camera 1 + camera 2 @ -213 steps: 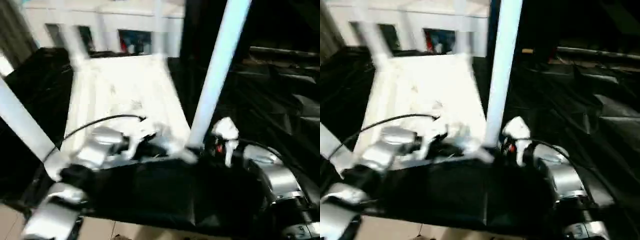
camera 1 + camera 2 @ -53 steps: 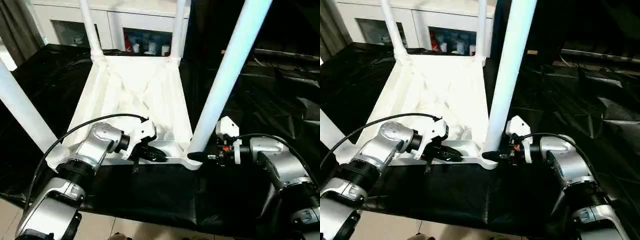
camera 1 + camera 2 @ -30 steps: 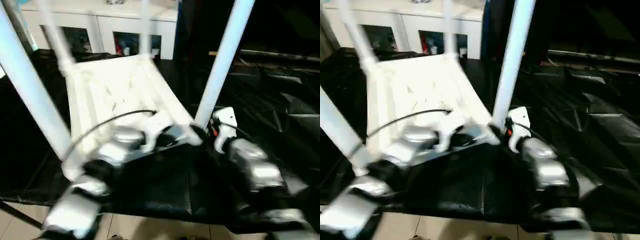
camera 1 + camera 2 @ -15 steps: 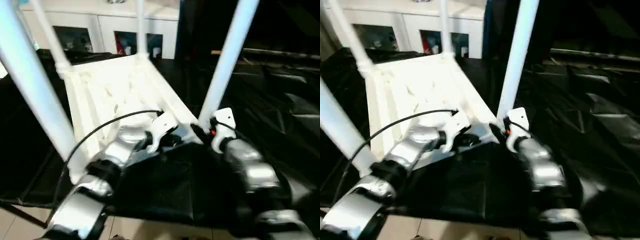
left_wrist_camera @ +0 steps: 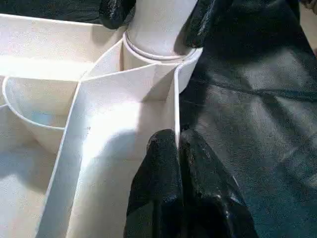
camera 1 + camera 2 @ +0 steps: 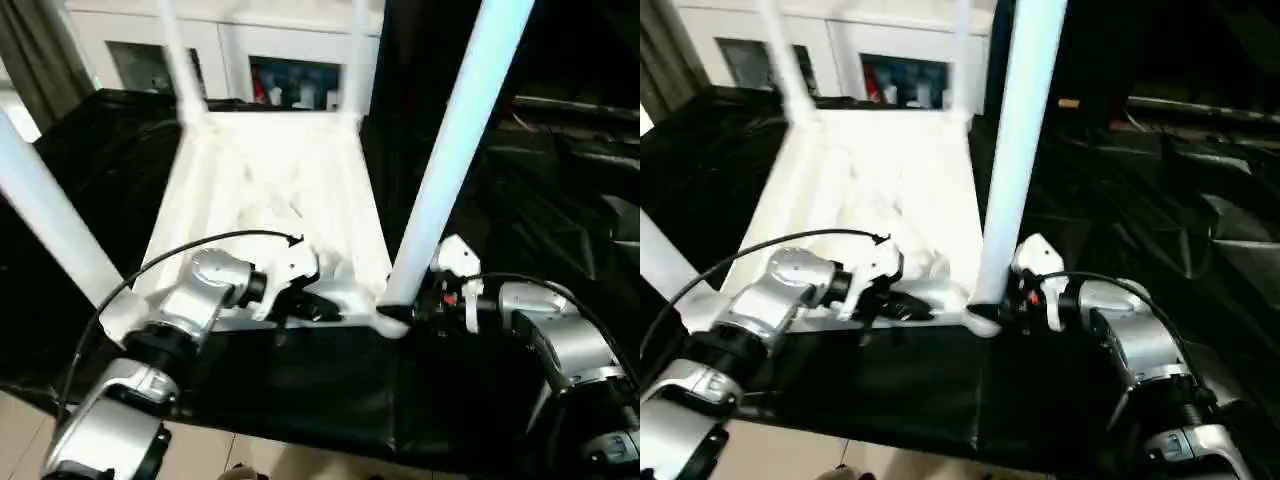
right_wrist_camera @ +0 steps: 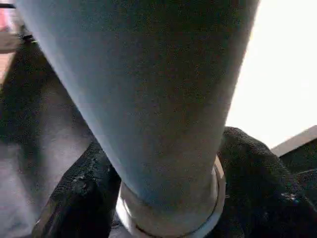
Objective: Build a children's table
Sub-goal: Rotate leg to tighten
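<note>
The white children's table lies upside down, its ribbed top [image 6: 270, 190] on the black-covered surface and all four legs standing up. My left gripper [image 6: 322, 309] is shut on the thin near rim [image 5: 175, 119] of the top, one finger [image 5: 158, 163] on each side of the wall. Just beside the near right corner socket [image 5: 156, 54], my right gripper [image 6: 405, 311] is shut around the base of the near right leg [image 6: 450, 160]. Its black fingers [image 7: 79, 198] hug both sides of the leg [image 7: 148, 99]. The near left leg [image 6: 50, 220] rises at the left.
A black sheet [image 6: 300, 390] covers the work surface and lies crumpled to the right [image 6: 560, 200]. A white cabinet [image 6: 290, 60] with glass doors stands behind the two far legs [image 6: 175, 60]. Light floor tiles [image 6: 250, 455] show below the near edge.
The whole picture has swung and settled, so the camera moved. Both grippers keep the same holds, the left on the rim and the right on the near right leg.
</note>
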